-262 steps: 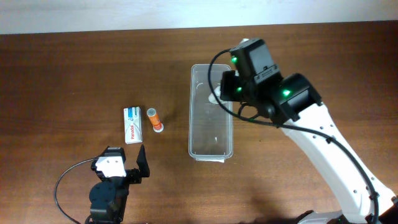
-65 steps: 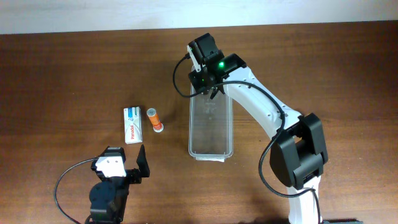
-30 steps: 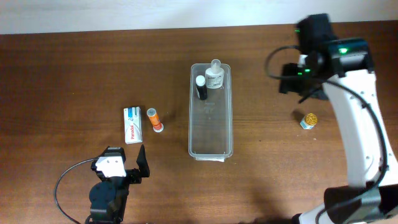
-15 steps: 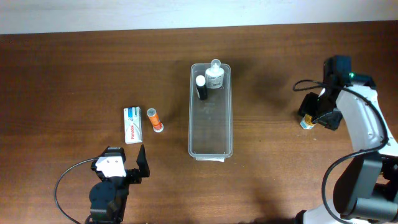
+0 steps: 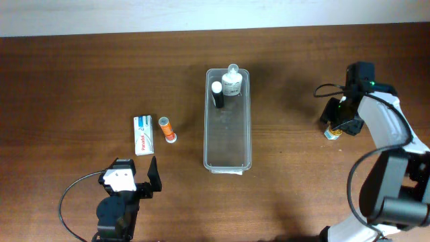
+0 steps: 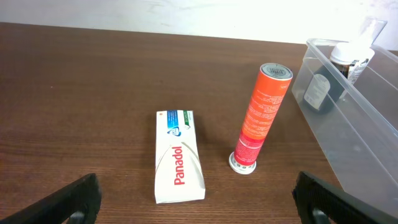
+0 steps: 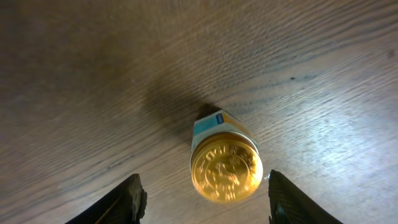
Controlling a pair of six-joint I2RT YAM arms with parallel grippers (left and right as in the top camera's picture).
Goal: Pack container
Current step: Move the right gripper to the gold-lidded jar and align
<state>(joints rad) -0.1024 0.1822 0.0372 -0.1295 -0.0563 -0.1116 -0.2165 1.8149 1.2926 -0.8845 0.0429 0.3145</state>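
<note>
The clear plastic container [image 5: 228, 141] lies mid-table, lengthwise front to back. At its far end stand a white bottle [image 5: 232, 83] and a small dark bottle [image 5: 217, 93]; both also show in the left wrist view [image 6: 348, 59]. My right gripper [image 7: 202, 202] is open, its jaws either side of a small gold-lidded jar [image 7: 226, 167] standing on the table at the right [image 5: 331, 132], not touching it. My left gripper [image 5: 138, 180] is open and empty near the front left. An orange tube [image 6: 261, 115] and a white Panadol box [image 6: 178, 155] lie ahead of it.
The orange tube [image 5: 166, 128] and Panadol box [image 5: 142, 134] lie left of the container. A pale wall runs along the table's far edge [image 5: 134, 17]. The right arm's cable [image 5: 322, 91] loops beside the jar.
The right arm swung from the container's far end, leaving two bottles in it, out to the right. It has now come down over the gold-lidded jar.
</note>
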